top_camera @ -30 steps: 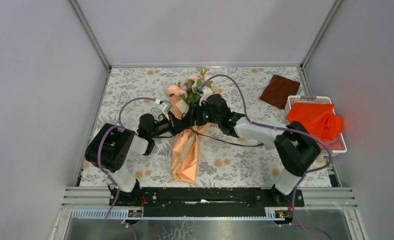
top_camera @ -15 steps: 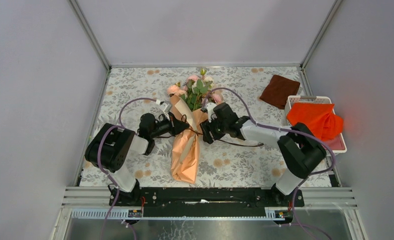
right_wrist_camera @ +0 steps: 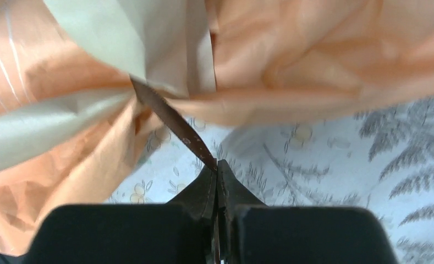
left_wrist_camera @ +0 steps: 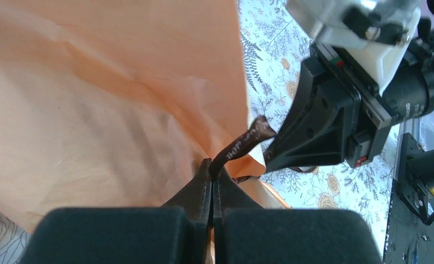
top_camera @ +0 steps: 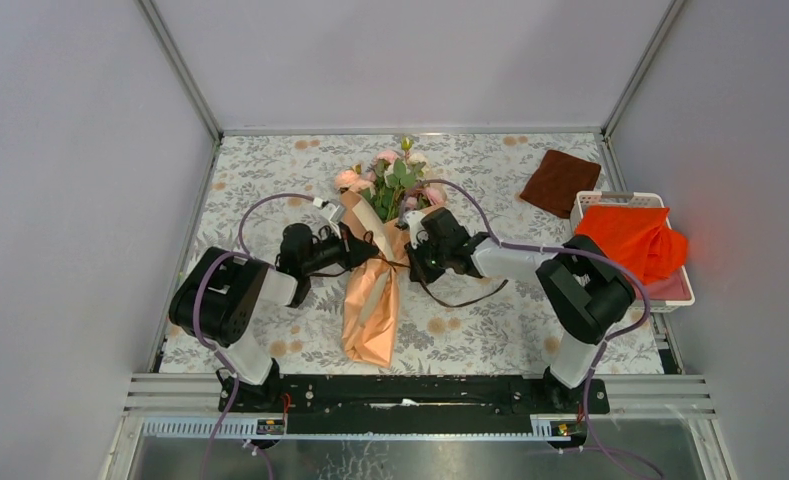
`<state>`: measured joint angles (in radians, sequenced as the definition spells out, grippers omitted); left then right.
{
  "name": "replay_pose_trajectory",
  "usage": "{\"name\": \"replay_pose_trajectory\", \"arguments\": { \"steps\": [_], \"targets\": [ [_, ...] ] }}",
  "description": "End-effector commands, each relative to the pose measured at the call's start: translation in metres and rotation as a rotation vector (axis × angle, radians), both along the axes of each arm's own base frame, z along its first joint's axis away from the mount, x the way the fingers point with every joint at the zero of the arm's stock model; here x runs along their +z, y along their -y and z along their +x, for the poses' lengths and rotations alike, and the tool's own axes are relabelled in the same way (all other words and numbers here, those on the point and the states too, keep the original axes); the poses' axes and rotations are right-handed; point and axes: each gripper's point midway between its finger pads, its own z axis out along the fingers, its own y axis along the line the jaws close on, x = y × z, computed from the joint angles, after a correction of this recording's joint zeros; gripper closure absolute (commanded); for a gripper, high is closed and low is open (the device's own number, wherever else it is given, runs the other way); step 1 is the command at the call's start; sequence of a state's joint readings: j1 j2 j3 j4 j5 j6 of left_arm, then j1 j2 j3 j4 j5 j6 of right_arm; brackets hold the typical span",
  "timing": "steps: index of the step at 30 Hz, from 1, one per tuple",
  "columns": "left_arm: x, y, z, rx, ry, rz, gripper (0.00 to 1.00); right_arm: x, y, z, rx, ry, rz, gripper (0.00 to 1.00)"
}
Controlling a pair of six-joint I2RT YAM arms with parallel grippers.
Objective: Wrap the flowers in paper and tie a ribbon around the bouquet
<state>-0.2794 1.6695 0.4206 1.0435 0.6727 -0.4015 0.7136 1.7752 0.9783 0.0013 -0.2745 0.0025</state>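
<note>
"Two claws listed. Condition of each?"

"My left claw (left_wrist_camera: 212, 171) is clenched on the ribbon (left_wrist_camera: 242, 145), right against the paper (left_wrist_camera: 110, 99). My right claw (right_wrist_camera: 217, 168) is clenched on the ribbon too, and the strand runs straight from its tip to the pinched waist of the wrap."

"Location of the bouquet (top_camera: 373, 300)?"

"Lying on the counter (top_camera: 270, 190) between my two arms. The flowers (top_camera: 390, 180) are at the far end and the narrow end of the cone points towards my bases. A loose length of ribbon trails on the counter to its right."
</note>
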Motion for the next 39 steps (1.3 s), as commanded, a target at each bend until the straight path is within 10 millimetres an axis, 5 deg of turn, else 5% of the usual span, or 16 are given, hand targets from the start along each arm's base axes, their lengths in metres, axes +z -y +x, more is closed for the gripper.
{"name": "replay_pose_trajectory", "arguments": {
  "steps": [1, 7, 16, 24, 30, 39],
  "targets": [
    [0.014, -0.003, 0.018, 0.039, 0.035, 0.010, 1.00, 0.011, 0.009, -0.027, -0.126, -0.097, 0.070, 1.00],
    [-0.005, -0.025, 0.062, 0.172, -0.093, 0.093, 1.00, -0.010, 0.017, -0.121, -0.265, -0.342, 0.155, 1.00],
    [-0.010, -0.071, 0.086, 0.306, -0.066, 0.187, 1.00, -0.038, 0.048, -0.177, -0.430, -0.544, 0.221, 1.00],
    [0.002, -0.064, 0.080, 0.259, -0.030, 0.175, 1.00, -0.032, 0.037, -0.168, -0.381, -0.515, 0.216, 1.00],
    [0.033, -0.019, 0.026, 0.011, 0.099, 0.145, 1.00, 0.001, 0.014, -0.146, -0.272, -0.410, 0.247, 1.00],
    [0.039, 0.025, -0.030, -0.263, 0.160, 0.145, 1.00, 0.032, -0.002, -0.137, -0.181, -0.349, 0.312, 0.92]
  ]
}}
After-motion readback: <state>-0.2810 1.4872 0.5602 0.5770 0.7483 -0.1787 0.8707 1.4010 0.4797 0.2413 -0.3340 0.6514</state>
